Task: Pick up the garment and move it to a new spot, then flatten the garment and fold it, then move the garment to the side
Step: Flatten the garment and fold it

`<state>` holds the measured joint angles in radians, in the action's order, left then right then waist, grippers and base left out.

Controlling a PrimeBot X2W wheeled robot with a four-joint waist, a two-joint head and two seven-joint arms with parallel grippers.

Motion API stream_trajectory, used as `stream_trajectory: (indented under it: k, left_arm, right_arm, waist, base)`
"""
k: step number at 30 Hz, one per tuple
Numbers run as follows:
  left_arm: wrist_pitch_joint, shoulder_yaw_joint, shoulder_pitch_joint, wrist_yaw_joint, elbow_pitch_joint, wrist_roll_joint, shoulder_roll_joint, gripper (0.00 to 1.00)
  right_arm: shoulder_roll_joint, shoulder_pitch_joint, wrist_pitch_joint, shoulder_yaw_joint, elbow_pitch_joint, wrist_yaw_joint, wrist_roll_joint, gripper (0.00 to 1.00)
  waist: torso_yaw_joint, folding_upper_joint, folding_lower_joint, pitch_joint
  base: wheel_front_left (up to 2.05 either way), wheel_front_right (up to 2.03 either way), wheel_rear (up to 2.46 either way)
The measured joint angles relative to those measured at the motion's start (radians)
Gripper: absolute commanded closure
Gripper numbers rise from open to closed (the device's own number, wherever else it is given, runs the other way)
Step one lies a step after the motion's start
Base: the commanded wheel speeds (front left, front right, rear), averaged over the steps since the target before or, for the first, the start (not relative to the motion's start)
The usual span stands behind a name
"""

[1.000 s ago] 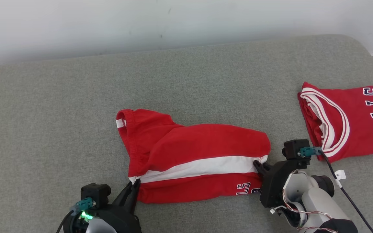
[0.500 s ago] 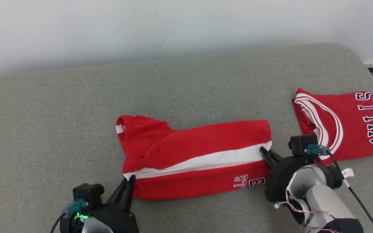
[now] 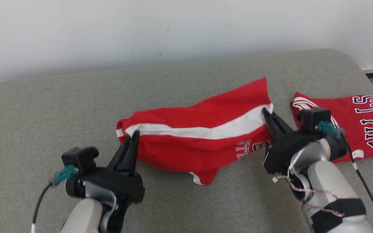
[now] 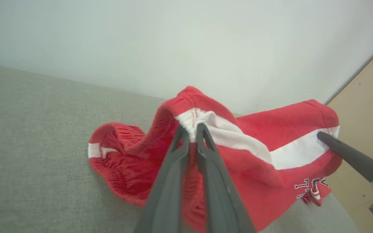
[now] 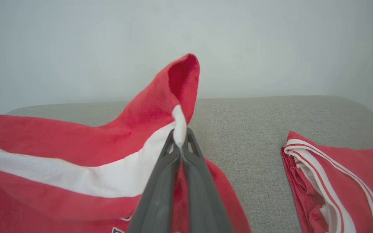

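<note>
Head view: red shorts point(image 3: 206, 136) with a white stripe hang stretched between two grippers over the grey padded surface point(image 3: 60, 103), their lower fold seemingly touching it. At the waistband end the left gripper point(image 3: 134, 135) pinches the stripe. The right gripper point(image 3: 265, 111) is clamped on the opposite end. A folded red jersey point(image 3: 361, 129) lies nearby.

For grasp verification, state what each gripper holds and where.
Both pinch the red cloth shorts with a white stripe: left gripper at the stripe's waistband end, right gripper at its leg-hem end.
</note>
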<state>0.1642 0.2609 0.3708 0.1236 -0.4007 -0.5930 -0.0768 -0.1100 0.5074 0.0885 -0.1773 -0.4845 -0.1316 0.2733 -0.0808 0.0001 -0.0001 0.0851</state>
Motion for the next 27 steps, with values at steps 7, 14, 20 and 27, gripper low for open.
stream_trajectory:
  k: [7,14,20,27]
  left_arm:
    - [-0.087,-0.015,0.164,0.001,-0.044,-0.086,-0.016,1.00]
    - [-0.129,-0.055,0.475,0.007,-0.066,-0.094,-0.151,1.00]
    - [-0.077,-0.132,0.720,0.007,-0.062,-0.146,-0.183,1.00]
    - [0.043,-0.149,0.872,0.008,-0.058,-0.163,-0.178,1.00]
  right_arm:
    - [0.028,0.153,0.063,-0.011,-0.067,0.000,0.146,1.00]
    - [0.043,0.503,-0.006,-0.086,-0.205,0.000,0.148,1.00]
    - [0.053,0.769,-0.191,-0.080,-0.315,0.000,0.126,1.00]
    - [0.052,0.950,-0.348,-0.026,-0.339,0.000,0.067,1.00]
  waist:
    - [-0.010,0.0000,0.0000,0.032]
    - [-0.035,0.0000,0.0001,0.130]
    - [-0.056,0.0001,0.0003,0.263]
    - [-0.061,0.0001,0.0004,0.390]
  base:
    - [0.00,0.00,0.00]
    - [0.00,0.00,0.00]
    - [0.00,0.00,0.00]
    - [0.00,0.00,0.00]
